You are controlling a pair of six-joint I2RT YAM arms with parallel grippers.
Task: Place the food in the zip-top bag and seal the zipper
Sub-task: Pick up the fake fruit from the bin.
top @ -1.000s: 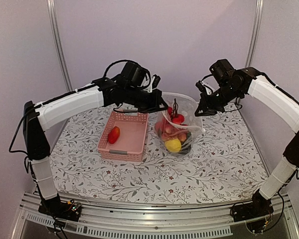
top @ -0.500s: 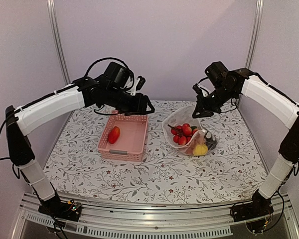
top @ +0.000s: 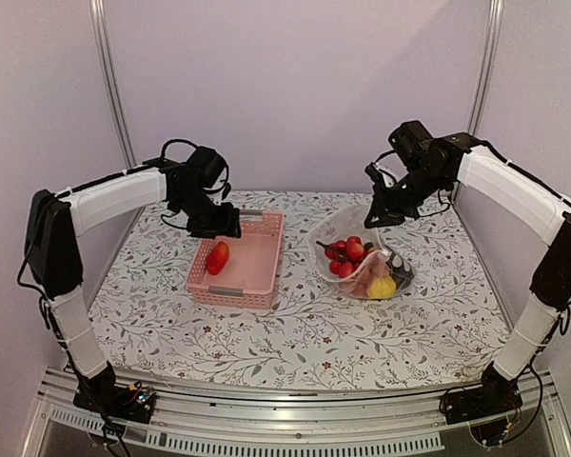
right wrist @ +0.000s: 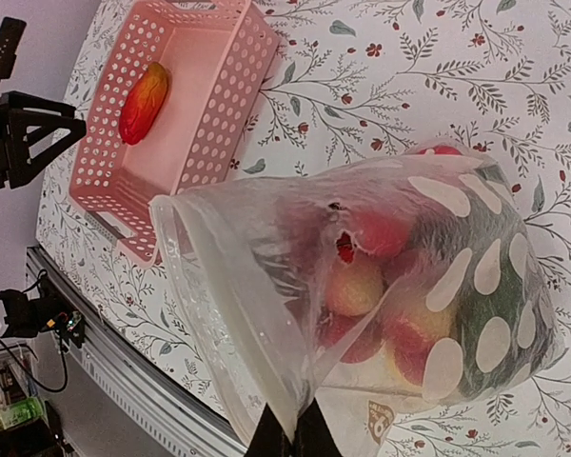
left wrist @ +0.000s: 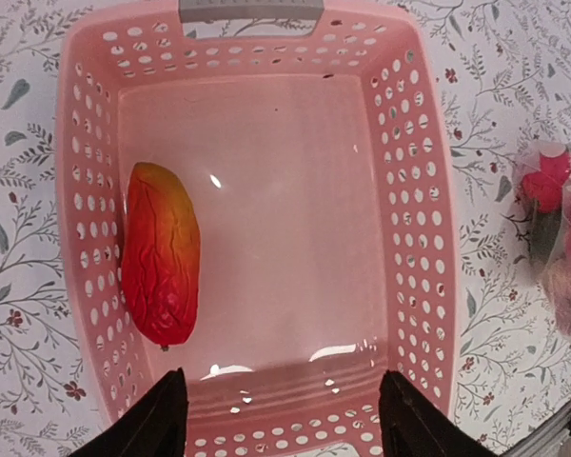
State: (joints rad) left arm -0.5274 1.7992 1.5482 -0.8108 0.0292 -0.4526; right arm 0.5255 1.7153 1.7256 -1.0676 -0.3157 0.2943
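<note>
Since the earlier frame the left gripper (top: 224,228) has left the zip-top bag (top: 360,259) and swung over to the pink basket (top: 234,291). Its jaws have parted, and the bag has sunk onto the floral-print table (top: 314,333). The left jaws stand apart with nothing between them, their 2 fingers (left wrist: 167,424) framing the basket's near wall in the wrist view. The basket lies straight below and ahead of them. The right gripper (top: 376,217) has its jaws clamped together on the bag's mouth edge, pinching the clear film (right wrist: 362,286) at the bottom of its own view. From that pinch the dotted pouch spreads ahead of the jaws and bulges down onto the table, its mouth gaping and unsealed. 1 red-orange pepper (left wrist: 162,267) lies in the basket, ahead of the left jaws and toward the left-hand finger's side, along the side wall. Inside the bag, below and ahead of the right jaws, sit red round fruits (top: 350,250) and a yellow one (top: 382,286).
</note>
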